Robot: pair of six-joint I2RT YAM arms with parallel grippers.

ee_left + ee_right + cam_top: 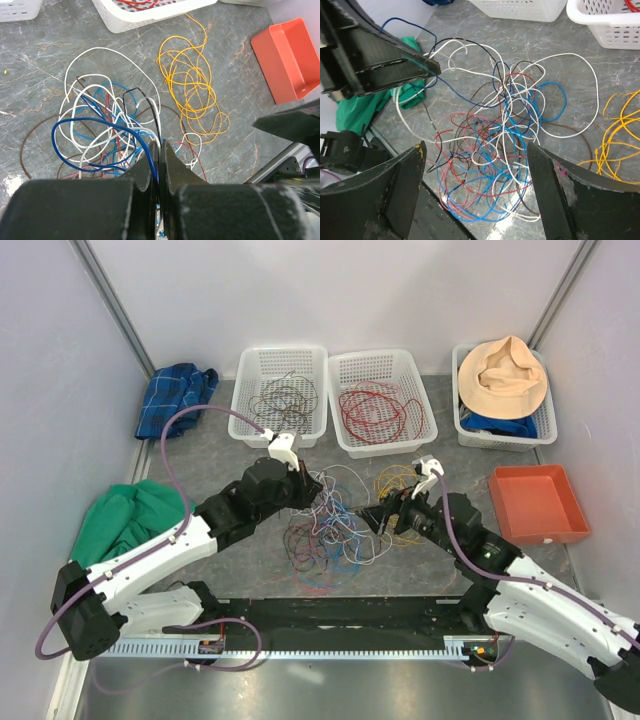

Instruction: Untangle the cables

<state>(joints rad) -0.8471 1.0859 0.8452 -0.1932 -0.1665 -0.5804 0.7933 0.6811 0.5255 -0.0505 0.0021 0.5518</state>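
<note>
The tangle of cables lies in the middle of the grey surface, between the two arms. Blue, white, red and brown loops are heaped over one another, and a yellow cable is coiled close by on the heap's right. The left gripper is pinched tight on a blue and a black strand at the heap's edge. The right gripper hangs over the tangle with its jaws spread wide, holding nothing.
</note>
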